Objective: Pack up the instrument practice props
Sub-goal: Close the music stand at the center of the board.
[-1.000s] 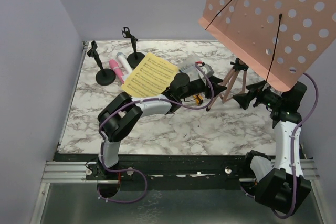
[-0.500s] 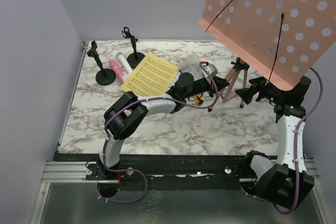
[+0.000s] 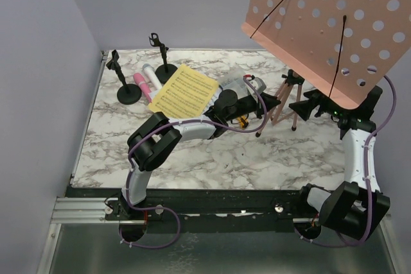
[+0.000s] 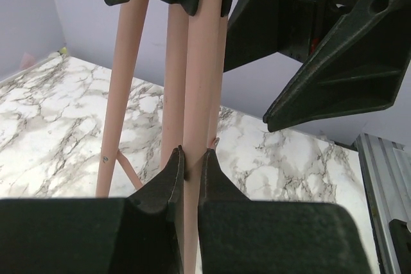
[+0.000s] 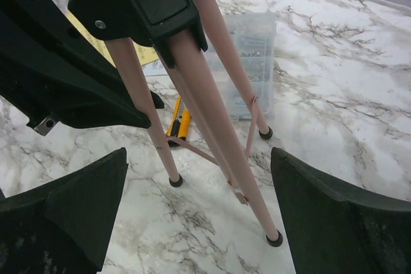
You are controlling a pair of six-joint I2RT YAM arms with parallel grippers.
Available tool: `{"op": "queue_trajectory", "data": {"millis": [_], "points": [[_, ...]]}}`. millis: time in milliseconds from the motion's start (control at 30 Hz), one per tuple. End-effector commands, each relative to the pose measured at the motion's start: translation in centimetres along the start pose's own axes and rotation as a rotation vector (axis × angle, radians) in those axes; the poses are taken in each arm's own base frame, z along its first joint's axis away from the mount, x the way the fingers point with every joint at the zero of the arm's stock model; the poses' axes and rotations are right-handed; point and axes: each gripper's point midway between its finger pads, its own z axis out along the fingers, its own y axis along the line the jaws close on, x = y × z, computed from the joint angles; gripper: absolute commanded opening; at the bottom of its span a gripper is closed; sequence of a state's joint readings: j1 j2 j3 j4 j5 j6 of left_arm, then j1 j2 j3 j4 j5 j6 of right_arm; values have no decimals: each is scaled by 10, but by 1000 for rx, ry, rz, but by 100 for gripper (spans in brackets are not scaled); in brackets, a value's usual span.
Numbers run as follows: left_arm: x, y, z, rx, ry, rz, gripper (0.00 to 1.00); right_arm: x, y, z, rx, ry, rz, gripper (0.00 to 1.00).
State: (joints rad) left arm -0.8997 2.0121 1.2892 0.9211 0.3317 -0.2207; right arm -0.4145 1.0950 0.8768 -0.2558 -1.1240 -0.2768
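Left gripper [image 4: 191,158] is pinched shut on one leg of the rack [image 3: 321,24], which is stood upright on its tripod feet at right rear of the table [image 3: 212,158]. Right gripper [image 5: 198,158] is spread wide, legs framed between its fingers [image 5: 64,222], apart from them. Pink mic [image 3: 141,86], white mic [image 3: 151,74], holders [image 3: 128,93] and yellow sheet [image 3: 183,91] are grouped left rear
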Motion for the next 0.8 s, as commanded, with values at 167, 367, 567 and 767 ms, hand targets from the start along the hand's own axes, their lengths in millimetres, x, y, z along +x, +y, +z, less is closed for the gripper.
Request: {"op": "queue_trajectory", "data": {"millis": [167, 367, 567, 767], "points": [[-30, -6, 13, 8, -84, -47, 0, -8, 8, 5, -114, -47, 24, 93], [-30, -6, 22, 26, -92, -52, 0, -15, 21, 6, -233, -83, 61, 92], [-30, -4, 28, 29, -99, -47, 0, -21, 18, 8, -224, -95, 73, 94], [-30, -2, 36, 35, -108, -46, 0, -27, 9, 11, -187, -112, 115, 100]]}}
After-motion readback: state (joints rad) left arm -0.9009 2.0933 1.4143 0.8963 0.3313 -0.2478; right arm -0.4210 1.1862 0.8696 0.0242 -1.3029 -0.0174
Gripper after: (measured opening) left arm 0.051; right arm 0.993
